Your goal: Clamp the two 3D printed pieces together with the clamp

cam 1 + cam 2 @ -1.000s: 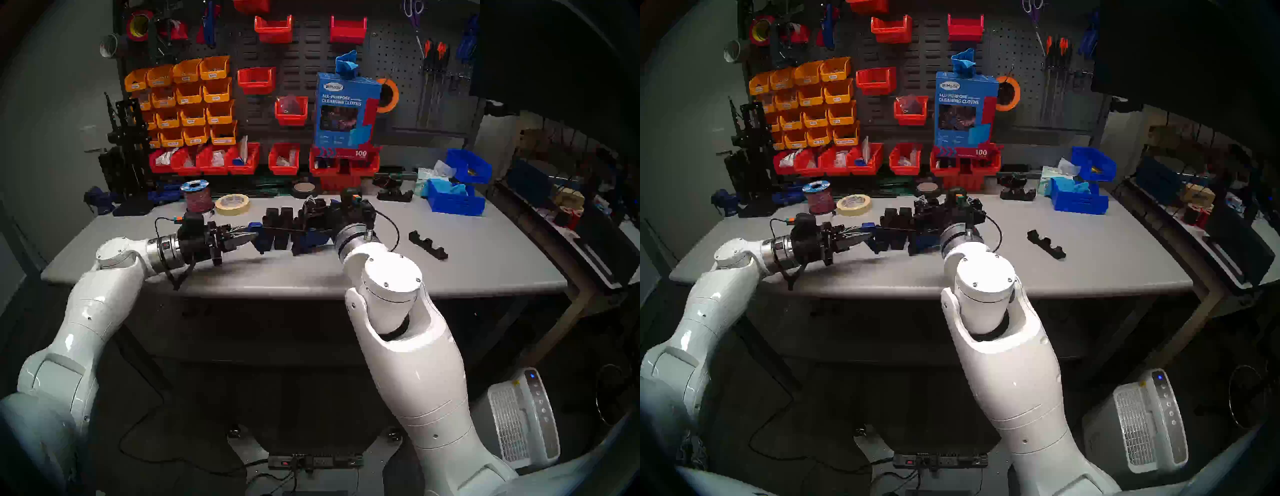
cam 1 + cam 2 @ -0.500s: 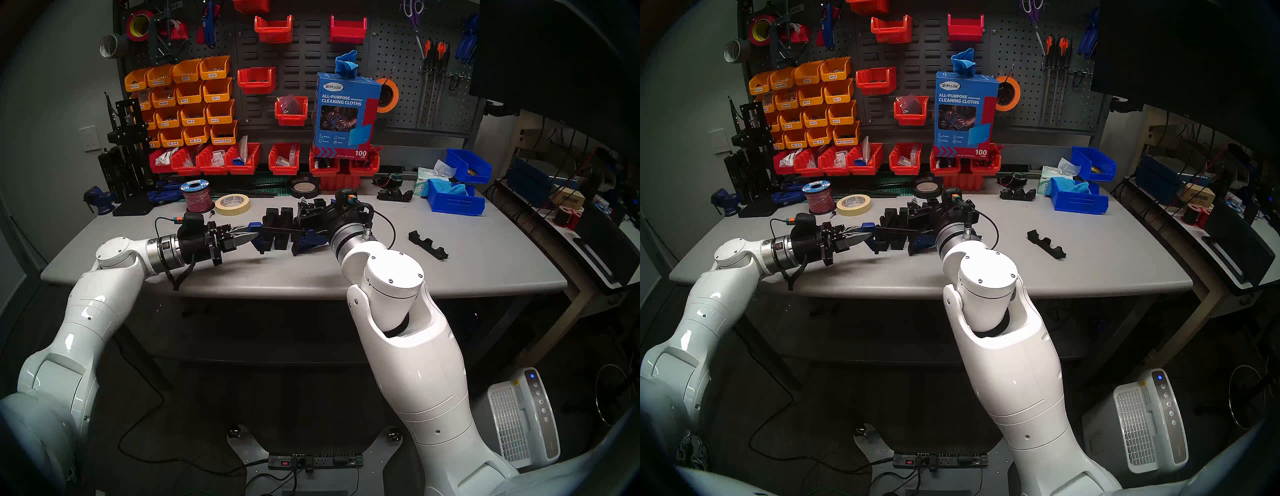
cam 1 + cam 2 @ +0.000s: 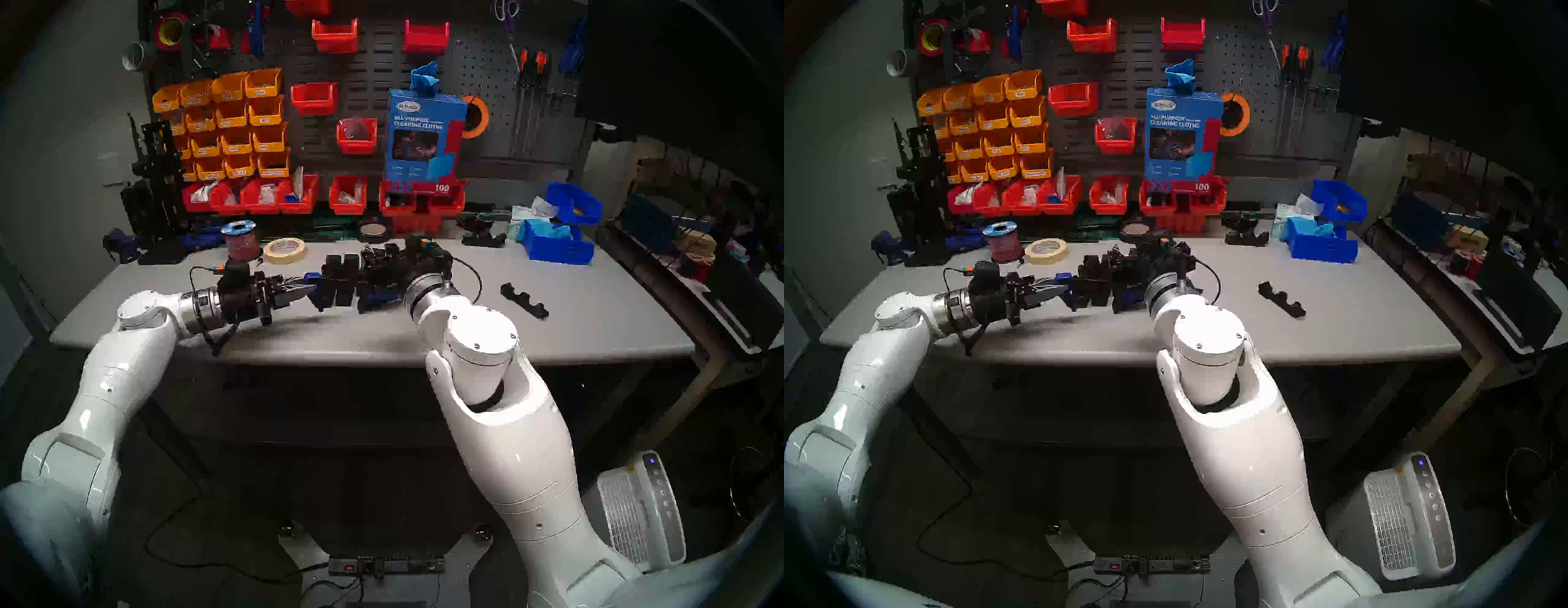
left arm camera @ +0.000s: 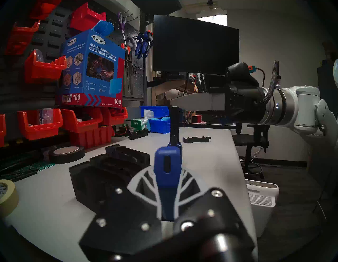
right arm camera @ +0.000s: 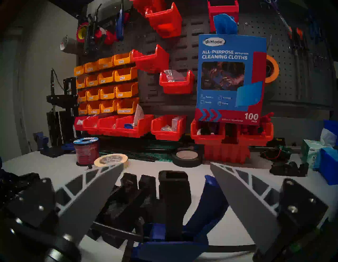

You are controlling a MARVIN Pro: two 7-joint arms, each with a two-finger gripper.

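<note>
At table centre, head view: quick bar clamp [image 3: 356, 283], lying level across the grey worktable [image 3: 424, 335], its thin black bar running 9 to 3 o'clock.

Item: two black 3D printed pieces [image 3: 341, 276], slotted blocks standing side by side between the clamp's blue jaws; whether the jaws touch them cannot be told.

Item: left gripper [image 3: 307, 292], at 9 o'clock of the blocks, fingers pressed together, pinching the clamp's blue end jaw [image 4: 167, 164]; the wrist view shows the blue part seated between the pads.

Item: right gripper [image 5: 165, 184], at 3 o'clock of the blocks, fingers spread wide and straddling the blue-and-black trigger handle [image 5: 206, 203]; nothing held.

Hazards, judged:
- Right fingers closing off-centre would miss the trigger or push the handle sideways, twisting the bar.
- A twist at the handle would drag the jaw out of the left pinch, which sits on a narrow part.
- Blocks stand loose; a skewed jaw would tip them or slide one out from between the jaws.
- Squeezing with the blocks misaligned would lock them crooked.
</note>
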